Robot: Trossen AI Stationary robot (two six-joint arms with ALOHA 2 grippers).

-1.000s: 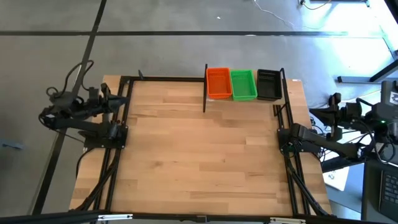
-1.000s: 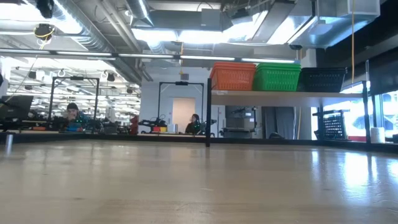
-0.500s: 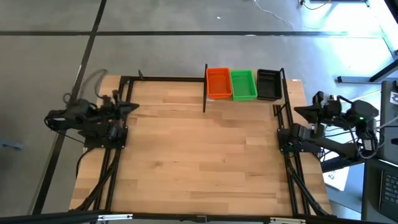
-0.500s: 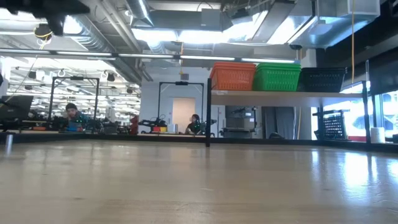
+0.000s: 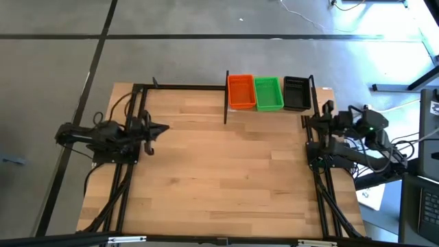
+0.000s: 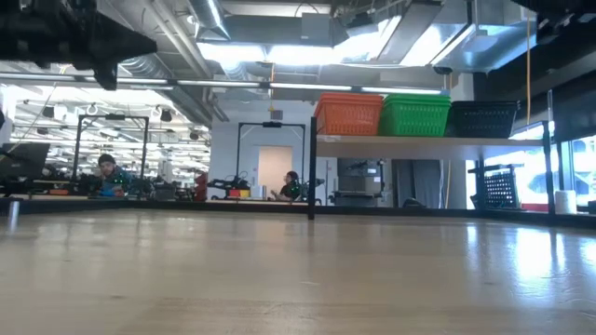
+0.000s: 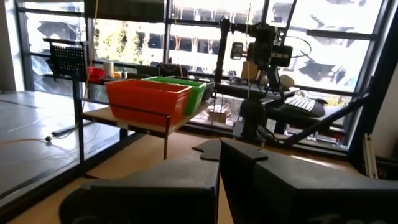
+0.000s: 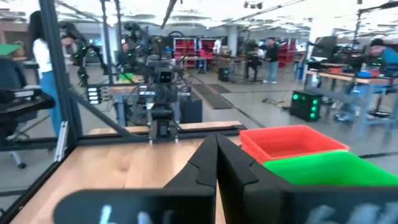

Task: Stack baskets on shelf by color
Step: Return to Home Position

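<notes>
The shelf (image 5: pixel 269 108) stands at the table's far edge, right of centre, its light plank (image 6: pixel 410 141) raised on black uprights. On it sit an orange basket pile (image 5: pixel 240 91), a green one (image 5: pixel 268 93) and a black one (image 5: pixel 296 92), side by side; how many baskets each holds I cannot tell. My left gripper (image 5: pixel 164 128) hovers shut over the table's left edge, pointing right. Over the right edge, my right gripper (image 5: pixel 310 121) is shut just near of the shelf's black end. In the wrist views both finger pairs (image 7: pixel 219 149) (image 8: pixel 216 146) meet.
Black frame rails (image 5: pixel 134 165) run along both side edges of the tabletop, and the arm bases sit on them. The wide wooden top (image 5: pixel 226 171) lies bare between the arms. People and benches show in the room beyond the table (image 6: pixel 107 172).
Both arms have swung in from outside the table. The left gripper has moved toward the table's right and a little nearer, coming over the left edge. The right gripper has moved toward the table's left, reaching the right edge beside the shelf. The baskets have not moved.
</notes>
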